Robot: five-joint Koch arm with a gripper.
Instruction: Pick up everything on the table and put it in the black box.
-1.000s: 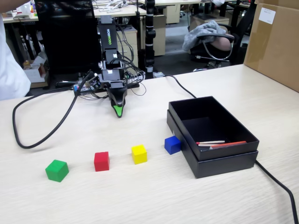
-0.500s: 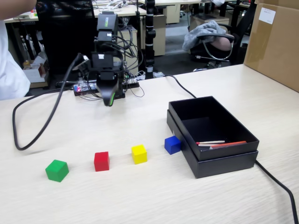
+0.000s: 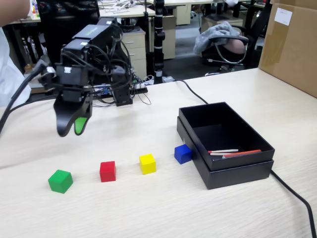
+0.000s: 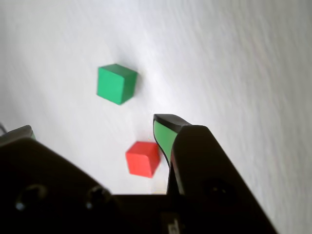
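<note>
- Green cube (image 3: 60,181), red cube (image 3: 107,171), yellow cube (image 3: 147,163) and blue cube (image 3: 183,154) sit apart in a row on the beige table (image 3: 163,208).
- The blue one lies just beside the open black box (image 3: 237,171).

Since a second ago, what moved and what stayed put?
The claw reached forward and swung left in the fixed view, now hanging above the green cube. It holds nothing. All four cubes, the black box and its sticks stayed put.
</note>
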